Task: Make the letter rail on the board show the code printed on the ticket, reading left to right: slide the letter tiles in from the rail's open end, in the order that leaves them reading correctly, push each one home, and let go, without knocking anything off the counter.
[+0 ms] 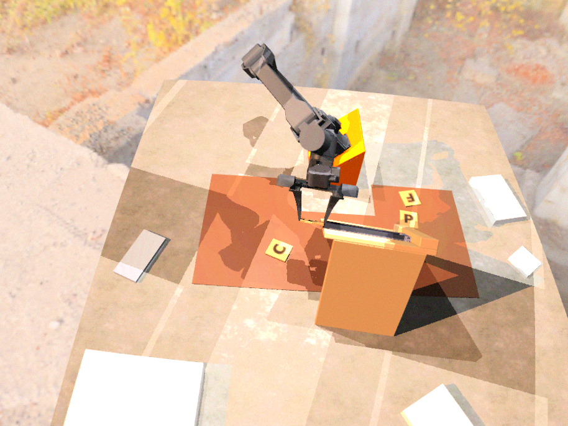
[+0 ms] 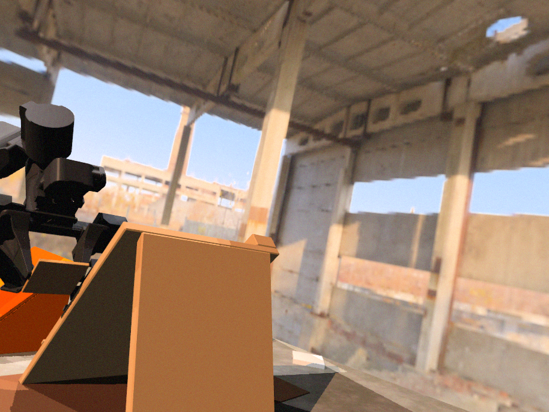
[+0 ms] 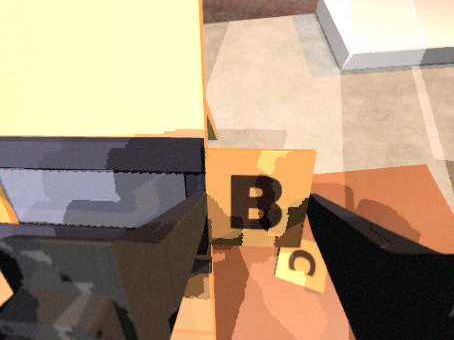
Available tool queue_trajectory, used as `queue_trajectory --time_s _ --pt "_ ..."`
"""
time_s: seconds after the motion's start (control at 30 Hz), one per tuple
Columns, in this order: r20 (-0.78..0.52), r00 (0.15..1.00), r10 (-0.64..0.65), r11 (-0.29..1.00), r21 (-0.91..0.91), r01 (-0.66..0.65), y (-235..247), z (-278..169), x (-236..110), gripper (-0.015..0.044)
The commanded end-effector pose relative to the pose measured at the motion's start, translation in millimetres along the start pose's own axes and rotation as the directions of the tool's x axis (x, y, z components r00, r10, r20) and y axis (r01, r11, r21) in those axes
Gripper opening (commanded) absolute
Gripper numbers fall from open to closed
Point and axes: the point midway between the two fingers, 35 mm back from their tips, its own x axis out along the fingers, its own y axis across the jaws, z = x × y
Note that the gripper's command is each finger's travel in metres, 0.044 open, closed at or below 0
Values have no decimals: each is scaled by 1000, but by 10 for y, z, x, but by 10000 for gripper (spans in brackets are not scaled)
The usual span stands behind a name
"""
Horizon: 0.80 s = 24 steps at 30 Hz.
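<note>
My gripper (image 1: pixel 312 222) (image 2: pixel 52 277) (image 3: pixel 256 199) is shut on the B tile (image 3: pixel 295 165) (image 2: pixel 59 278), one finger on each side edge. The B reads upright in the wrist view. The tile's left edge is right by the open end of the dark rail (image 1: pixel 362 228) (image 3: pixel 90 153); whether they touch is unclear. The rail runs along the top of the tilted orange board (image 1: pixel 371 284) (image 2: pixel 203 319) (image 3: pixel 100 68). The C tile (image 1: pixel 278 249) (image 3: pixel 302 264) lies left of the board. The P tile (image 1: pixel 408 217) and F tile (image 1: pixel 409 198) lie behind its right end. The ticket's code is not readable.
An orange mat (image 1: pixel 206 270) lies under the loose tiles. A yellow-orange box (image 1: pixel 352 160) stands beside the arm. White slabs lie at the front left (image 1: pixel 137 389), front right (image 1: pixel 438 408) and right (image 1: pixel 498 199). A grey slab (image 1: pixel 141 254) lies at the left.
</note>
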Motion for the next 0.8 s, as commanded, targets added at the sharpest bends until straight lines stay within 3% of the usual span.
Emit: queue_trajectory --time_s 0.0,0.77 --pt "-3 1000 -4 1000 1 4 26 -14 0 0" --pt "-3 1000 -3 1000 1 3 142 -14 1 0"
